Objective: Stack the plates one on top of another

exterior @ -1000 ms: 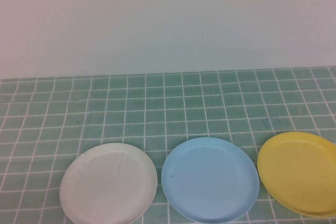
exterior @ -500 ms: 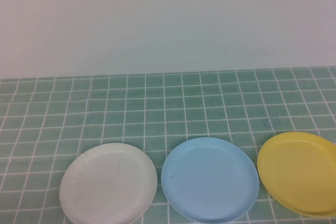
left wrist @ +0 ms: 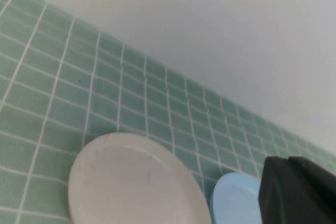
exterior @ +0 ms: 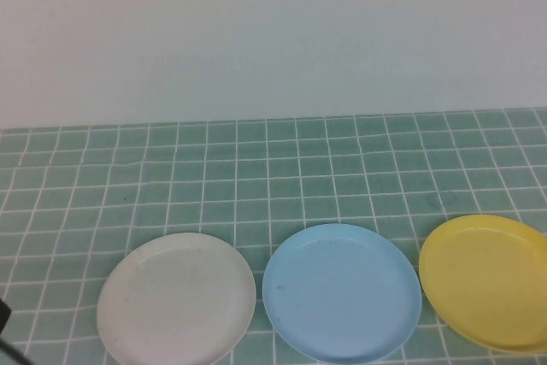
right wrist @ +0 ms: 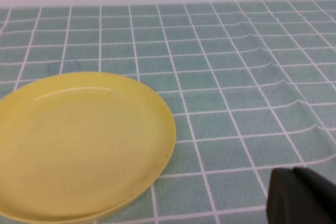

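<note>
Three plates lie in a row near the front of the green tiled table, each flat and apart from the others. The white plate (exterior: 176,299) is on the left, the light blue plate (exterior: 342,291) in the middle, and the yellow plate (exterior: 485,280) on the right, cut by the edge of the view. The left wrist view shows the white plate (left wrist: 134,182) and part of the blue plate (left wrist: 233,200), with the left gripper (left wrist: 299,190) as a dark shape above the blue plate's side. The right wrist view shows the yellow plate (right wrist: 79,142) and the right gripper (right wrist: 302,195) beside it over bare tiles.
The green tiled surface (exterior: 273,168) runs back to a plain white wall (exterior: 273,32). A dark part of the left arm (exterior: 3,315) shows at the lower left edge of the high view, left of the white plate.
A dark part of the left arm has come into the lower left edge of the high view. The three plates have not moved.
</note>
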